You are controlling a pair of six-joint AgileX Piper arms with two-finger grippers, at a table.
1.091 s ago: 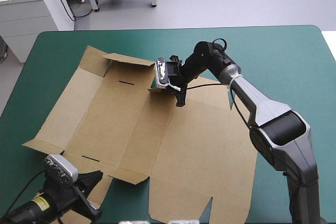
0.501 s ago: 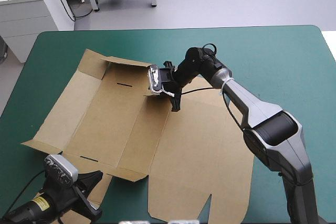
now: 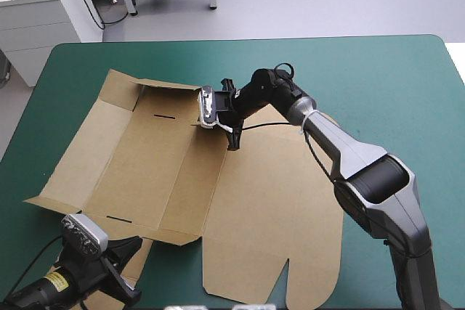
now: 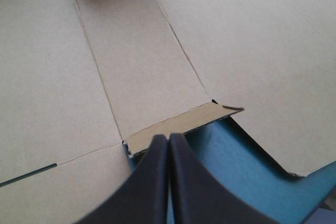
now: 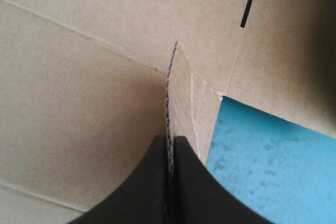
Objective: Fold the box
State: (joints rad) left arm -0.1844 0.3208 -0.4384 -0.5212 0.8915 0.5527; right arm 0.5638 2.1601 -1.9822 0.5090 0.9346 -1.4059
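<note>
Box dragged leftward — right fingers pinching its flap; left fingers closed together.

One box — left gripper, right gripper (two) — one table.

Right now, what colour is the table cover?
Teal-green table cover; high view shows it best.

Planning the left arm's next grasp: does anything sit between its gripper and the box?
Nothing visible does. The left gripper, its fingers shut, points straight at a small flap on the near edge of the box, with cardboard panels and a patch of bare teal-green cover beside it.
</note>
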